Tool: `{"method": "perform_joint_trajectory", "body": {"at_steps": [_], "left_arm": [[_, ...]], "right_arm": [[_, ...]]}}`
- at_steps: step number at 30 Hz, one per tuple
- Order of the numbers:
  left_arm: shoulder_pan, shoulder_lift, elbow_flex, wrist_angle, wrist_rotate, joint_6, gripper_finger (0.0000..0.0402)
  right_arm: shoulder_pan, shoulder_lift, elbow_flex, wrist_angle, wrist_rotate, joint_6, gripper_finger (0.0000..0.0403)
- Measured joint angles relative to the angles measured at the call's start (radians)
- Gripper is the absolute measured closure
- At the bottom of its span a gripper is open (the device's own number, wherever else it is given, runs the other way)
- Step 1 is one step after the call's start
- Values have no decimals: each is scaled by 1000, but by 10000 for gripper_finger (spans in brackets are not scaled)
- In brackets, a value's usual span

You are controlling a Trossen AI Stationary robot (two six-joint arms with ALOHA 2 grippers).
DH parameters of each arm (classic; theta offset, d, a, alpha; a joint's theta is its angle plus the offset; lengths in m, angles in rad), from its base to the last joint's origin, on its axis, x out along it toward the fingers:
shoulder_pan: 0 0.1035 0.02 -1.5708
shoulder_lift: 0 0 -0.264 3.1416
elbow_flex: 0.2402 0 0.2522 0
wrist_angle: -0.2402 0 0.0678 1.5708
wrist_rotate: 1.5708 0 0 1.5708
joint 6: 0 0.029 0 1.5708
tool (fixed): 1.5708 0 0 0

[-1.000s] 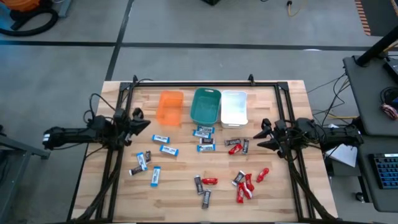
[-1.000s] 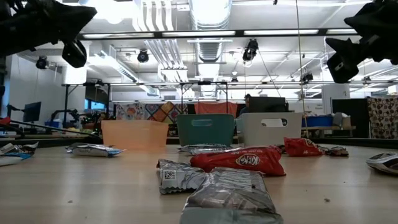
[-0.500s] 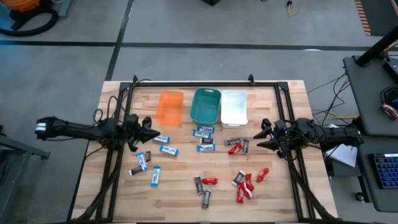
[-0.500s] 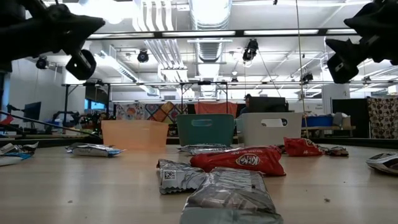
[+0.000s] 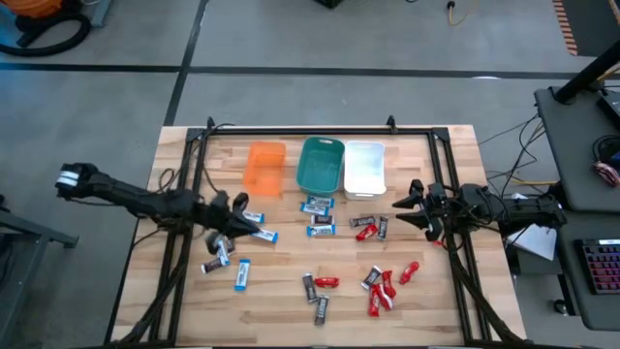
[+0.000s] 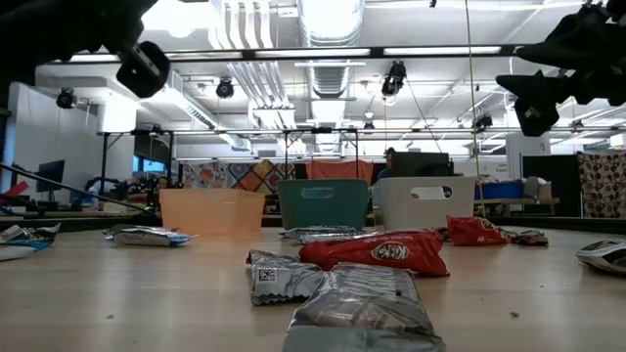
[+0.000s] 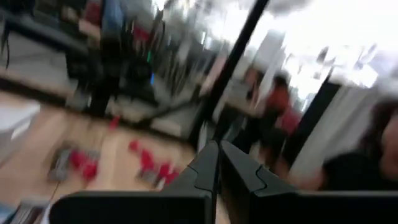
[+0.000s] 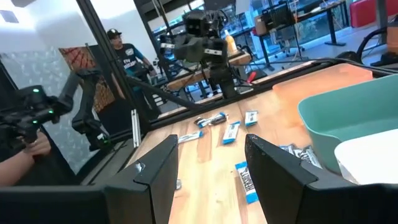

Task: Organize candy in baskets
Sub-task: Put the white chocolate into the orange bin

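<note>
Overhead, the left end effector [image 5: 254, 223] is seen closed and empty above blue-and-white candy [image 5: 263, 235] on the desk [image 5: 281, 301], while the right end effector [image 5: 405, 212] is held apart beside the white basket [image 5: 364, 169], near red candy [image 5: 365, 232].

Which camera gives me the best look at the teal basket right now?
The high view: the teal basket shows whole, interior included. The low view shows only its front wall; the right wrist view catches one corner; the left wrist view misses it.
</note>
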Motion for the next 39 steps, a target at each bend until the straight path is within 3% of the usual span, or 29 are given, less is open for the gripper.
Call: {"method": "perform_joint_trajectory", "body": {"at_steps": [8,14,21,26,33,39], "left_arm": [[-9,187,322,-720,-21,105,402],[-17,337,474,-1043,-47,166,402],[-24,484,484,-1095,-93,200,372],[-24,562,482,-1101,-191,235,309],[-24,666,481,-1100,-227,322,223],[-24,726,481,-1101,-307,328,203]], "right_arm": [[0,-1,0,6,0,53,225],[0,-1,0,6,-1,84,225],[0,-1,0,8,1,89,225],[0,-1,0,8,1,93,225],[0,-1,0,5,0,101,225],[0,-1,0,5,0,100,225]]}}
